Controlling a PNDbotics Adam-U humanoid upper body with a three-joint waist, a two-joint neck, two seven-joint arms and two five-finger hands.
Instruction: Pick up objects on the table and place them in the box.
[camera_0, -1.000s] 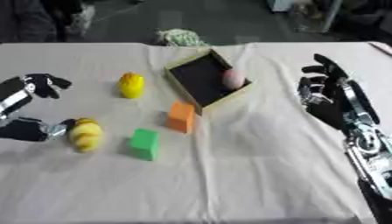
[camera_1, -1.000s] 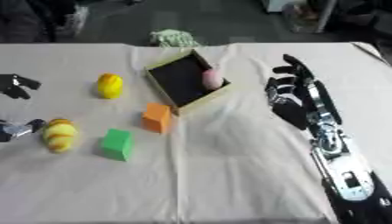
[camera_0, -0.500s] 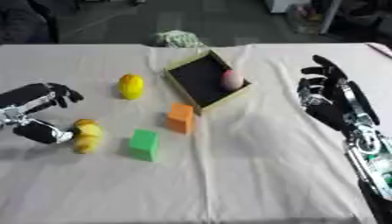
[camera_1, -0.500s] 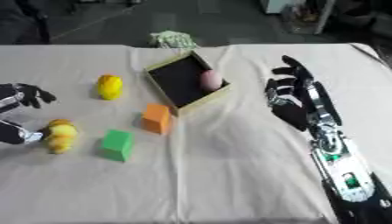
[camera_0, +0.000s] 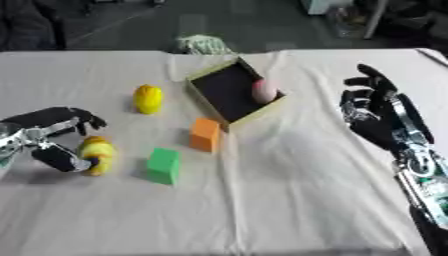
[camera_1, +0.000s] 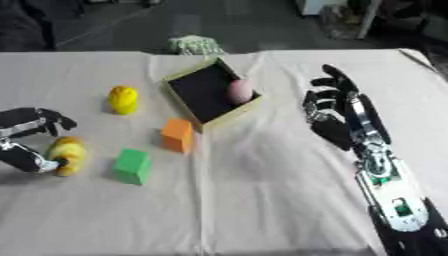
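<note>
The left hand sits at the near left of the table with its fingers arched over the top and the thumb tucked low, so it's cupped around a yellow-and-orange rounded toy. Can't say for sure the fingers are actually touching it or just bracketing it, but the toy is right in the opening of the grasp, which makes sense if that's the next thing headed for the box. Just to the right of that is a green block lying on the white tablecloth, then an orange block a bit farther back, near the box's front corner. A yellow lumpy toy is farther up on the left, beside the box but apart from it. The box is a shallow tan-rimmed tray with a dark floor, turned askew in the middle of the table, and there's already 1 pink egg-shaped thing inside against its right wall, so I'd guess the job is roughly 1 down, 4 to go. Over on the right, the right hand is held spread, fingers loosely curved and pointing left, holding nothing, well clear of the box, probably parked so the left has room. A pale green bundle sits at the far edge.
</note>
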